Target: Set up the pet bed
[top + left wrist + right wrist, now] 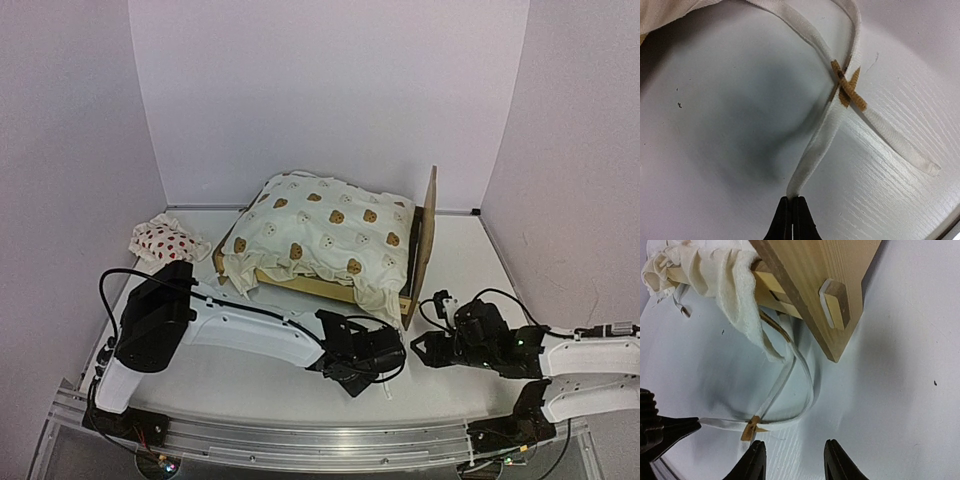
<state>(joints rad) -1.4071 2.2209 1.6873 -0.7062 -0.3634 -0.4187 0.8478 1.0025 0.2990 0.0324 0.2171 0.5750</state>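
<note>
The pet bed point(427, 236) stands at the back centre, its plywood headboard point(815, 285) on the right. A cream bear-print cushion point(325, 235) lies rumpled over it and hides the base. Two white ties point(790, 371) trail from the cushion's near right corner onto the table and cross at a tan stitched patch point(847, 89). My left gripper point(791, 199) is shut on the end of one tie point(815, 150), low over the table in front of the bed point(375, 372). My right gripper point(794, 458) stands open just right of the crossing, with nothing between its fingers point(422, 350).
A small white pillow with red strawberries point(165, 241) lies at the back left beside the bed. White walls close in the back and both sides. A metal rail point(300, 440) runs along the near edge by the arm bases.
</note>
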